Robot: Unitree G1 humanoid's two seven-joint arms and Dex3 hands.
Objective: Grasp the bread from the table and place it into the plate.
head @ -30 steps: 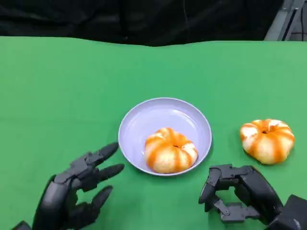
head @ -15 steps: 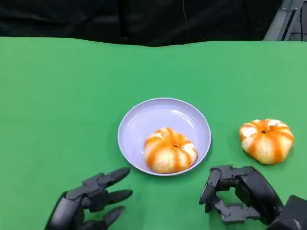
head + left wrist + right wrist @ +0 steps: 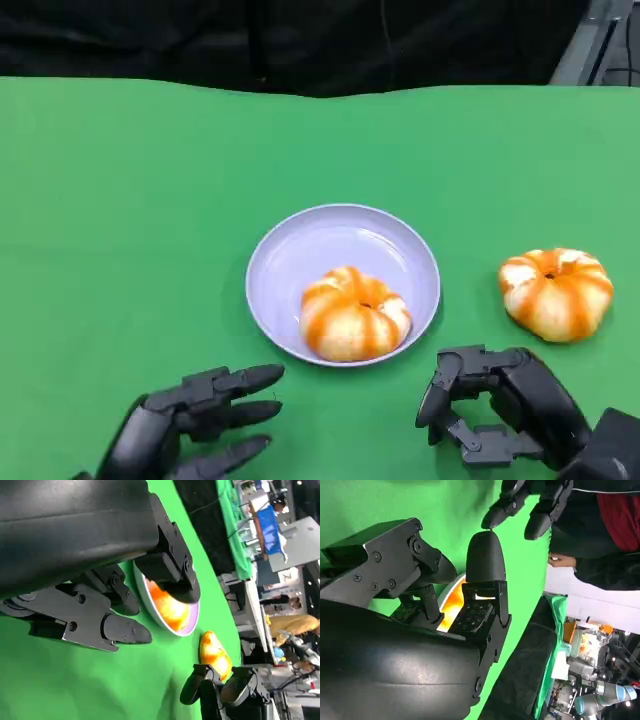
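A: What is seen in the head view?

B: One bread [image 3: 354, 313] is already seated in the plate [image 3: 300, 240]; a second bread [image 3: 556, 292] lies on the green table [image 3: 120, 200], to the right of the plate and well apart from it. The right hand [image 3: 497, 400] is placed just below and left of that loose bread, so it is much the nearer hand; its fingers are curled in around nothing. The left hand [image 3: 195, 420] is spread, with nothing held. No long axis is offered by the round bread.

A: And the left wrist view?

B: The left hand [image 3: 95, 605] is shown with fingers apart; the plate [image 3: 192, 622], the loose bread [image 3: 215, 652] and the right hand [image 3: 225, 690] are seen beyond it.

A: The right wrist view?

B: Probably the plated bread [image 3: 451, 605] is glimpsed behind the curled right hand [image 3: 445, 590], though the view is crowded.

A: What differs from a second ago?

B: The left hand has been drawn back and lowered; the right hand and both breads are unmoved.
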